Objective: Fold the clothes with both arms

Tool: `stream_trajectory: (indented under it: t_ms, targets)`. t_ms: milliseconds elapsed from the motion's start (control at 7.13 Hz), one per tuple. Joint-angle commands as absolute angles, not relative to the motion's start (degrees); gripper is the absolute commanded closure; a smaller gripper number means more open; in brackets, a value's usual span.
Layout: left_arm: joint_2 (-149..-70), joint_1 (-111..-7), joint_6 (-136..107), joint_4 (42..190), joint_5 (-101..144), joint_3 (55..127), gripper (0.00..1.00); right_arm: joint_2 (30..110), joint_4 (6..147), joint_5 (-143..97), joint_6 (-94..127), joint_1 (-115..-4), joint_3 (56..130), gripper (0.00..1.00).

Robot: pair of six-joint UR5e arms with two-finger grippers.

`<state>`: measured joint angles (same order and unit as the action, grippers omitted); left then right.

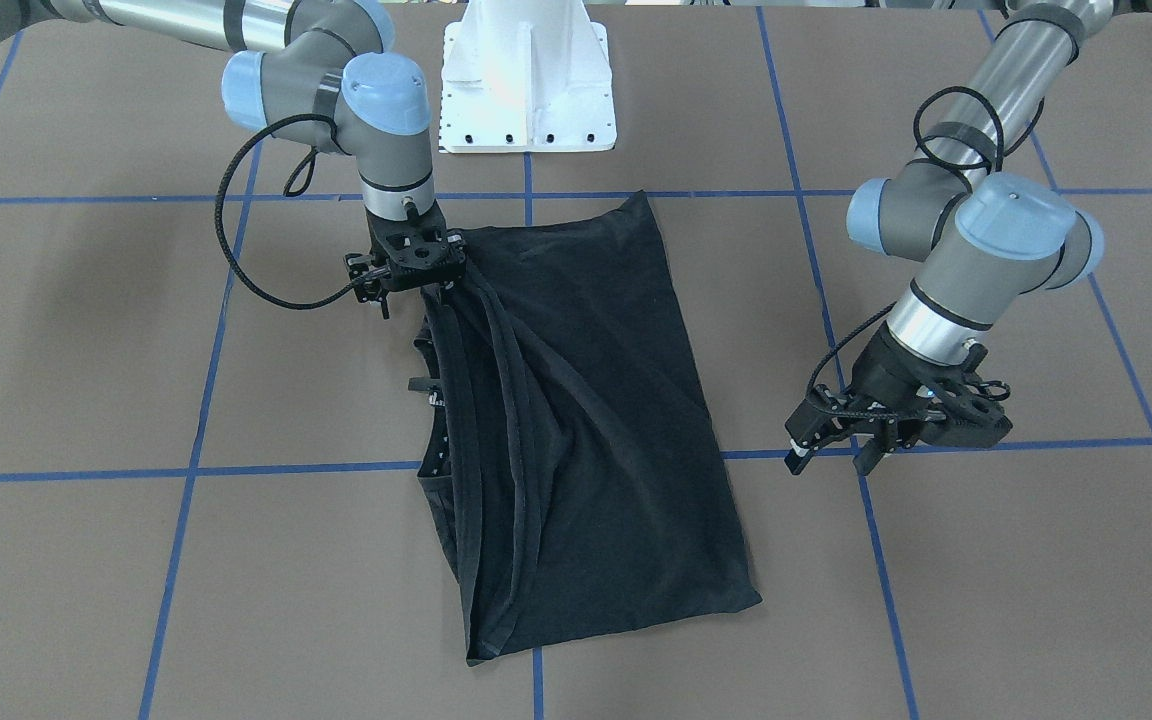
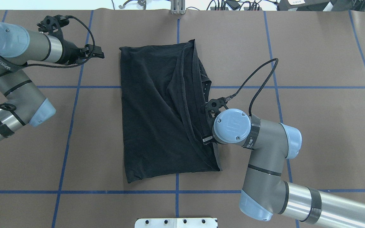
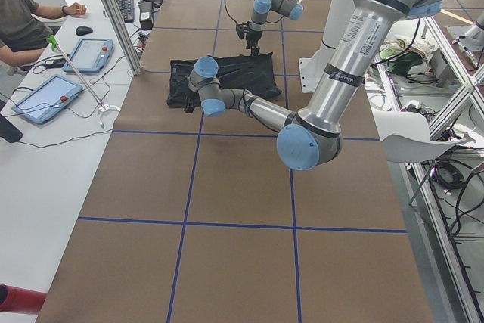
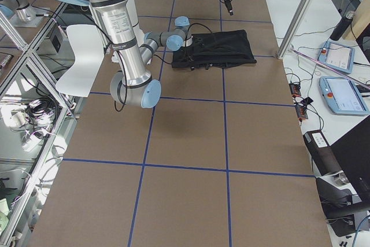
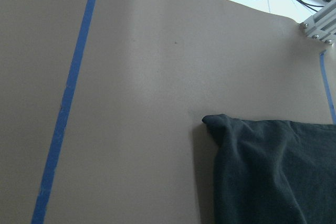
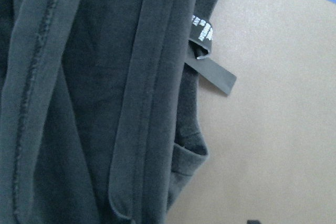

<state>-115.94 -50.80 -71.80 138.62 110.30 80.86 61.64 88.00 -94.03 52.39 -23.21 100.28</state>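
The black T-shirt (image 1: 596, 420) (image 2: 154, 110) lies folded lengthwise into a long rectangle in the middle of the table. My right gripper (image 1: 441, 288) is at the shirt's edge nearest the base, shut on bunched fabric, and taut folds fan out from it. The right wrist view shows hems and a small white-printed label (image 6: 202, 32) of the shirt (image 6: 94, 103); no fingers show there. My left gripper (image 1: 829, 460) (image 2: 97, 53) hangs open beside the shirt, apart from it. The left wrist view shows one shirt corner (image 5: 220, 124) on bare table.
The white pedestal base (image 1: 526, 90) stands at the table's robot side. Blue tape lines (image 1: 186, 470) grid the brown table. A person (image 3: 23, 13) sits at a side desk with tablets (image 3: 45, 96). A white chair (image 4: 84, 50) stands beside the table.
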Motion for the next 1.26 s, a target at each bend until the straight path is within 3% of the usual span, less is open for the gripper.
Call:
stream_trajectory:
  t_ms: [0,561,841,1121]
  targets:
    - [-116.1,-50.71,-72.77,138.69,110.3,80.86,0.0,64.06,87.98,-94.22,50.64,-24.08,102.03,0.22]
    - [-116.19,-50.71,-72.77,138.52,110.3,80.86,0.0,73.99,88.06,-94.31,49.75,-24.17,113.0,0.22]
    - [-116.28,-50.71,-72.69,138.6,110.3,80.86,0.0,70.25,88.15,-94.92,50.01,-23.56,112.6,0.21]
    - [-116.28,-50.54,-72.69,138.6,110.3,80.86,0.0,61.31,88.07,-94.22,50.54,-24.95,107.17,0.21]
